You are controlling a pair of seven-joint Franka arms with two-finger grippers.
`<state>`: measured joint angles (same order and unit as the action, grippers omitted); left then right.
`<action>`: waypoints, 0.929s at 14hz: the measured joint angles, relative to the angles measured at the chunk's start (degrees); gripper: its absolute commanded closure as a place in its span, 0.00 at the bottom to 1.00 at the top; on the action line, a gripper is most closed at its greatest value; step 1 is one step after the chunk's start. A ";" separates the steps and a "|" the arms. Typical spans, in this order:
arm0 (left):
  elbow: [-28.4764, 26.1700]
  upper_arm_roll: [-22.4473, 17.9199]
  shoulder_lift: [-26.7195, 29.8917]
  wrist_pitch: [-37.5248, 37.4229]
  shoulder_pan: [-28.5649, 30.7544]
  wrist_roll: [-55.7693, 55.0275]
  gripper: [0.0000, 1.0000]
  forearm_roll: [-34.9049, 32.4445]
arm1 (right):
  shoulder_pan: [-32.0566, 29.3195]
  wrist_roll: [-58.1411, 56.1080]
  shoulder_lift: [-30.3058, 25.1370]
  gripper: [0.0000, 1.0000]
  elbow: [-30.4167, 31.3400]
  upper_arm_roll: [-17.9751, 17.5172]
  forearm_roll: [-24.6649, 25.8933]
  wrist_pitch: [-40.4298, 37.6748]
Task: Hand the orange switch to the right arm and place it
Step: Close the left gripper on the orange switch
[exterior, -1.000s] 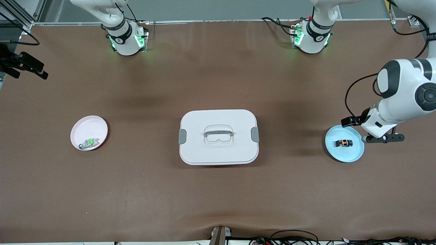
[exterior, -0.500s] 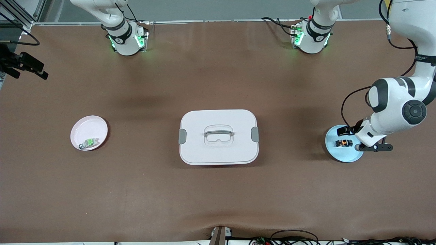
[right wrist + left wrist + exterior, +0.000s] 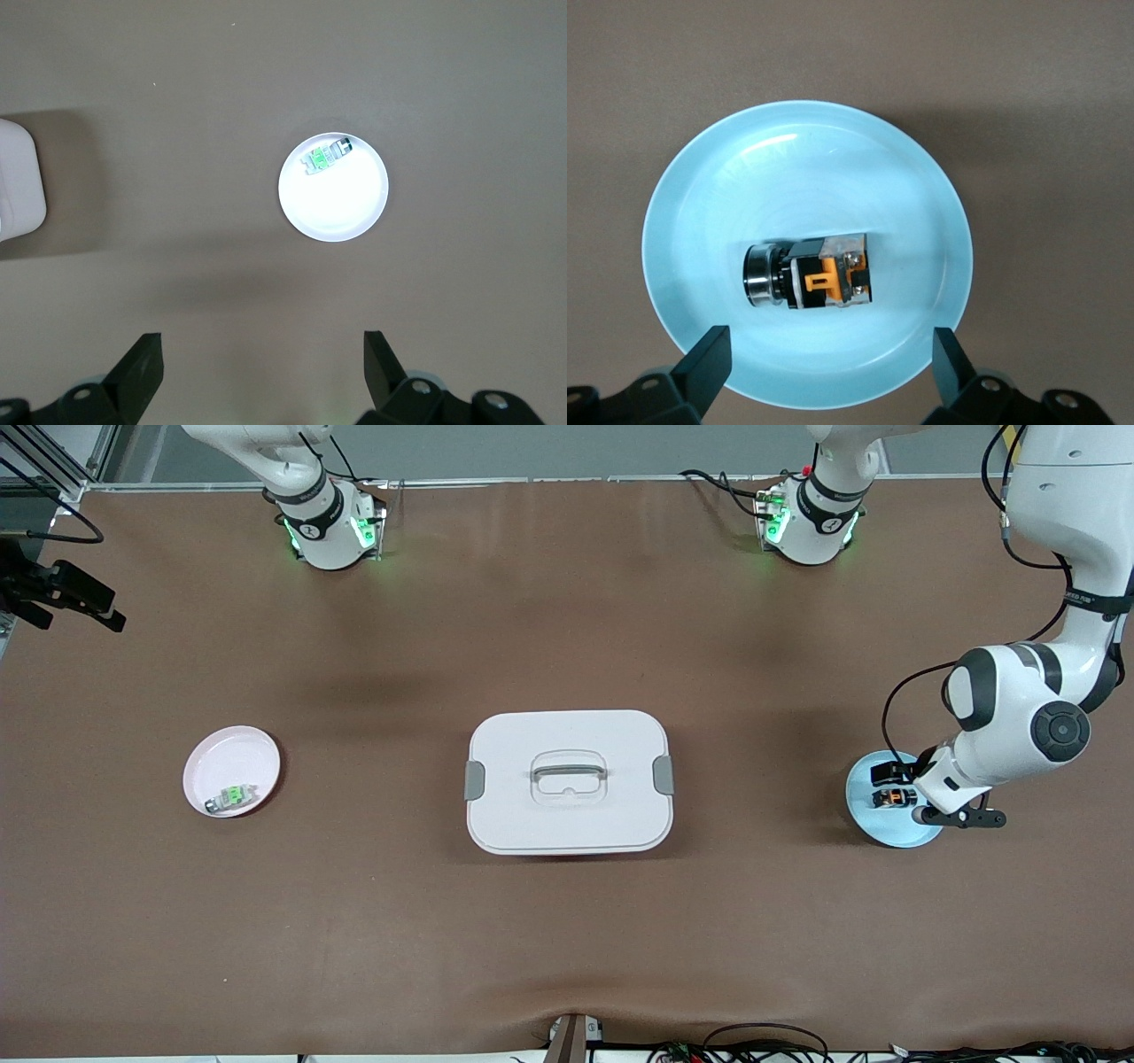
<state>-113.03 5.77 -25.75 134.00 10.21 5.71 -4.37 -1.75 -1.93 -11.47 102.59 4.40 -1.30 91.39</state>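
The orange switch [image 3: 893,797] lies on its side in the middle of a light blue plate [image 3: 886,829] toward the left arm's end of the table. My left gripper [image 3: 957,816] hangs low over that plate's rim, open and holding nothing. The left wrist view has the switch [image 3: 811,274], black with an orange band, on the plate [image 3: 806,159] just ahead of my left gripper [image 3: 828,367]. The right arm's hand shows in the front view, at the left edge of that view. My right gripper [image 3: 261,372] is open and empty, high above the brown table.
A white lidded box [image 3: 567,824] with a handle stands at the table's middle. A pink plate [image 3: 232,757] toward the right arm's end holds a silvery-white component with a green centre [image 3: 232,797]. The right wrist view shows that plate [image 3: 333,204] and the box's corner [image 3: 18,177].
The left arm has swung in and lowered, and its gripper now sits over the blue plate's rim beside the switch. The switch and the right arm have not moved.
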 measured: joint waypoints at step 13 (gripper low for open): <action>0.74 -0.09 -4.00 4.94 0.76 0.01 0.00 -0.38 | 0.00 0.00 0.01 0.00 0.00 -0.01 0.00 -0.02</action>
<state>-112.28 5.69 -29.76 138.94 10.97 5.71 -4.76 -1.75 -1.93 -11.46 102.59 4.39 -1.30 91.37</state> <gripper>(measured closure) 0.000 0.000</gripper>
